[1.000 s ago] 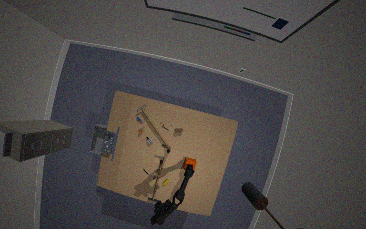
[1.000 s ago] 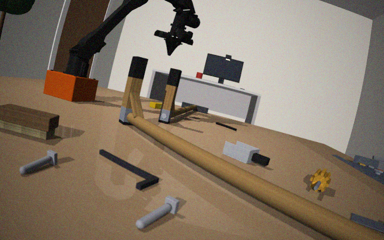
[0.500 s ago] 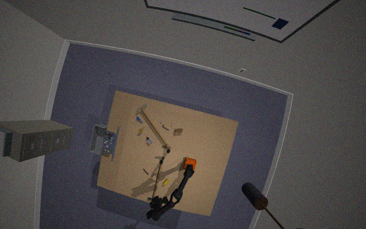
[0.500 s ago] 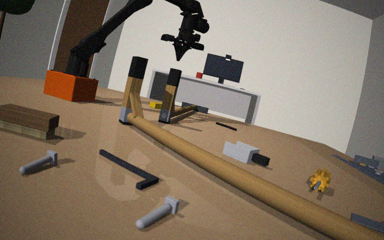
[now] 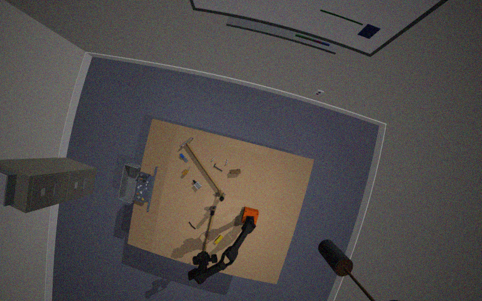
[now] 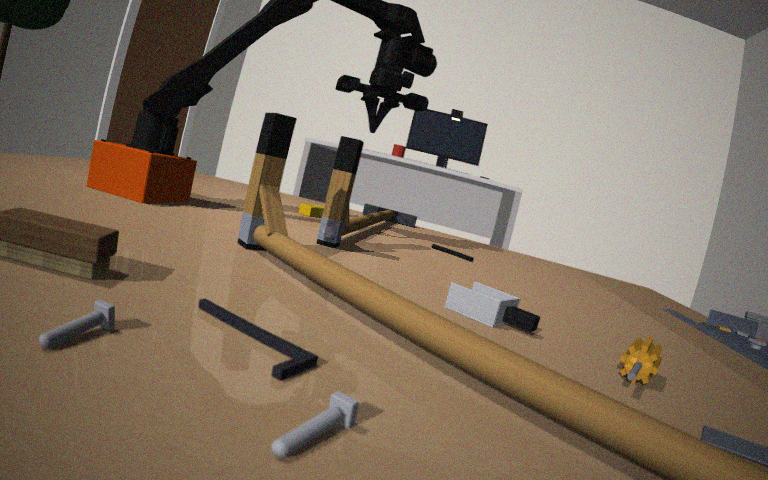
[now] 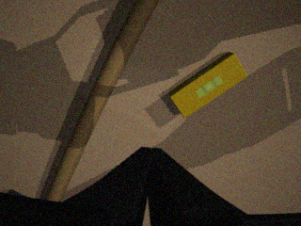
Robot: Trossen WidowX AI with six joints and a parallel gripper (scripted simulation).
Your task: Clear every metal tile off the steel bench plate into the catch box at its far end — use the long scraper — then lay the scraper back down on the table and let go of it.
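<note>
My gripper [image 5: 203, 257] [image 6: 376, 123] [image 7: 147, 156] is shut with nothing between its fingers. It hangs high above the near part of the table. The long scraper [image 5: 202, 169] [image 6: 453, 346], a wooden pole with an upright black-topped handle [image 6: 271, 169], lies on the table well away from the gripper. A shorter scraper [image 5: 209, 229] [image 6: 342, 186] [image 7: 107, 85] lies right below the gripper. The steel bench plate [image 5: 152, 184] [image 6: 730, 335] at the table's left edge carries several small metal tiles [image 5: 141, 186]. The grey catch box [image 5: 128, 179] stands at its outer end.
A yellow block [image 5: 218, 238] [image 6: 311, 210] [image 7: 207, 85] lies beside the shorter scraper. A wooden block [image 5: 233, 172] [image 6: 56, 237], two bolts [image 6: 76, 325] [image 6: 314, 424], an Allen key [image 6: 254, 339], a gold gear [image 6: 640, 359], a grey-and-black part [image 6: 487, 305] and a black rod [image 6: 451, 252] lie scattered. The orange arm base [image 5: 250, 214] [image 6: 138, 169] stands near the right.
</note>
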